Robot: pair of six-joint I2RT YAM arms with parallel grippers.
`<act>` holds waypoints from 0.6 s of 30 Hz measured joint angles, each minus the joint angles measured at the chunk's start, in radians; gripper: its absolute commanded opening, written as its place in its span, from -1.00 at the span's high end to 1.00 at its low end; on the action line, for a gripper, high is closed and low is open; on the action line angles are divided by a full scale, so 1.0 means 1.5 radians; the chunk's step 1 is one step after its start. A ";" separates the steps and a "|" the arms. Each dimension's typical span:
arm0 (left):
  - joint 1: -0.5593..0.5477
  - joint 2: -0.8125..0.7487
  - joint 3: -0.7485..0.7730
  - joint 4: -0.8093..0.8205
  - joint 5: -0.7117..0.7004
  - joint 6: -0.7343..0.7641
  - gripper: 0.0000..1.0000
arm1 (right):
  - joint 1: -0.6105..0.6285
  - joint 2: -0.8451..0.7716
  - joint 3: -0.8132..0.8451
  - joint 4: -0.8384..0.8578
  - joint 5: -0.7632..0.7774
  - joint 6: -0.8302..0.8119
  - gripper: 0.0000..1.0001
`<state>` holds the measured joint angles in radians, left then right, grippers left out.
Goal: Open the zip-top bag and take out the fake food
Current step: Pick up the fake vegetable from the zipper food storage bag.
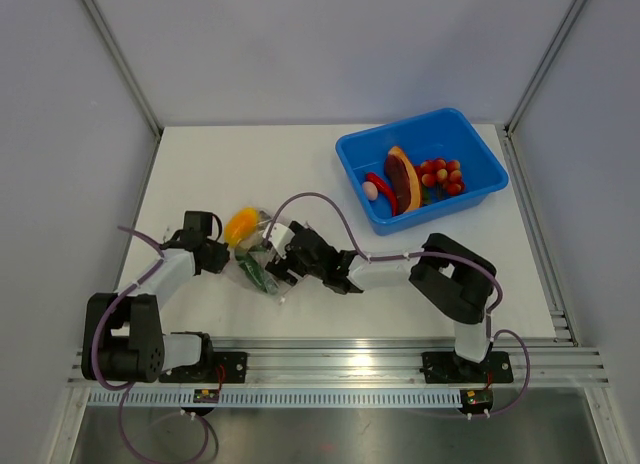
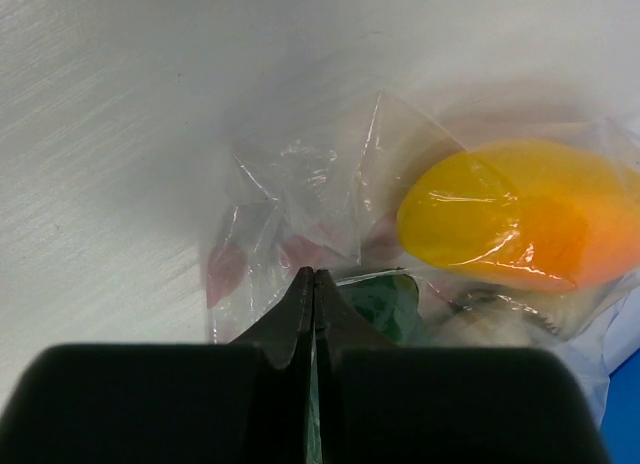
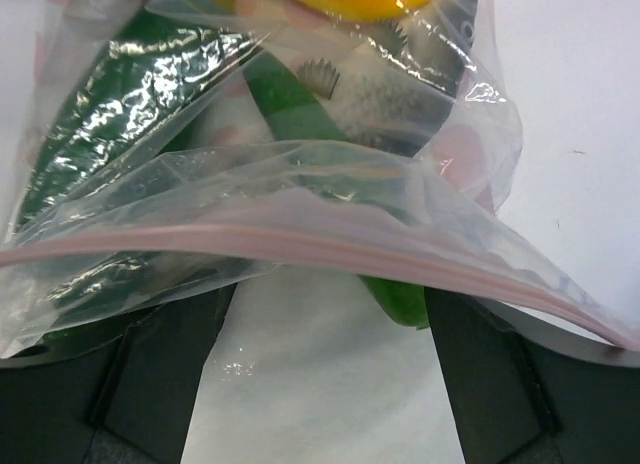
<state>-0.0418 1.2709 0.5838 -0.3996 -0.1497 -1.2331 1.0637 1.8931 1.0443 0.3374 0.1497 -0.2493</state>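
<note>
White table [image 1: 220, 164], zip-top bag [image 1: 252, 250] near front, blue bin [image 1: 480, 196] far right

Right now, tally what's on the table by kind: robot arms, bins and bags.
Robot arms: 2, the left arm and the right arm
Bins: 1, the blue bin
Bags: 1, the zip-top bag
Total: 4
</note>
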 measured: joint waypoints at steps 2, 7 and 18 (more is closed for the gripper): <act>0.000 -0.001 0.000 0.005 0.000 0.004 1.00 | 0.000 0.017 0.006 0.000 0.010 -0.022 -0.84; 0.000 -0.008 -0.001 0.018 0.000 0.011 1.00 | -0.006 0.053 0.013 0.016 0.011 -0.069 -0.89; 0.000 -0.014 -0.001 0.043 0.003 0.022 1.00 | -0.051 0.080 0.066 -0.019 -0.051 -0.076 -0.74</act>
<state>-0.0418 1.2499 0.5819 -0.3347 -0.1452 -1.2003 0.9871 2.0136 1.1439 0.3096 0.0727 -0.3630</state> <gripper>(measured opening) 0.002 0.890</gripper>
